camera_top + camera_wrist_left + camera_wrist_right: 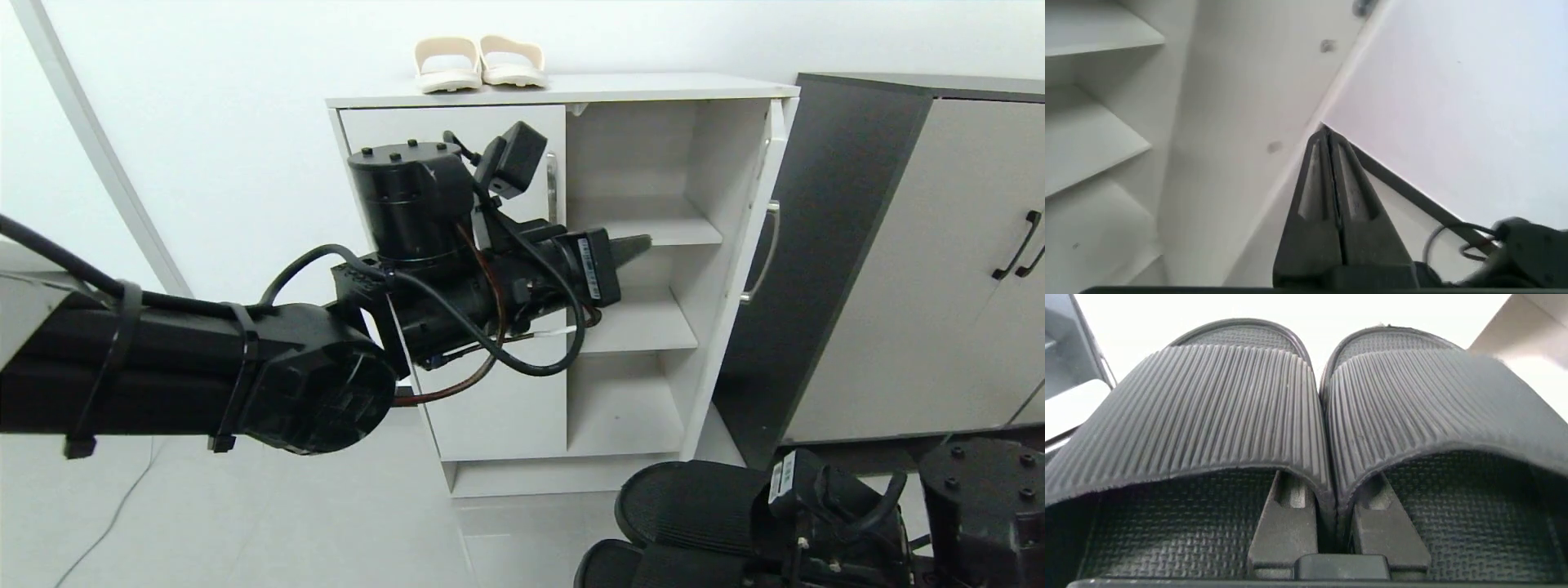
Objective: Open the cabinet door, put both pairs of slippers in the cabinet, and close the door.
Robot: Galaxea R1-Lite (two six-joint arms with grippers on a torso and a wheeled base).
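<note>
The white cabinet has its right door swung out. The door stands edge-on at the cabinet's right side, its handle facing the dark side panel of a grey cabinet just beside it. The left door is closed. The opening takes the whole right half of the cabinet and shows three compartments, divided by an upper shelf and a lower shelf. The beige slippers lie side by side on the cabinet's top, over the closed door. The left arm is stretched nearly level across the front of the closed door. The left gripper points into the opening at the height of the upper shelf's front edge. From the left wrist view the state of this gripper is plain: its two fingers are pressed together with nothing between them, and the shelf edges run off to one side. The black slippers are low in front of the cabinet, before its right corner. In the right wrist view the right gripper has one finger inside each slipper and squeezes their two inner walls together.
</note>
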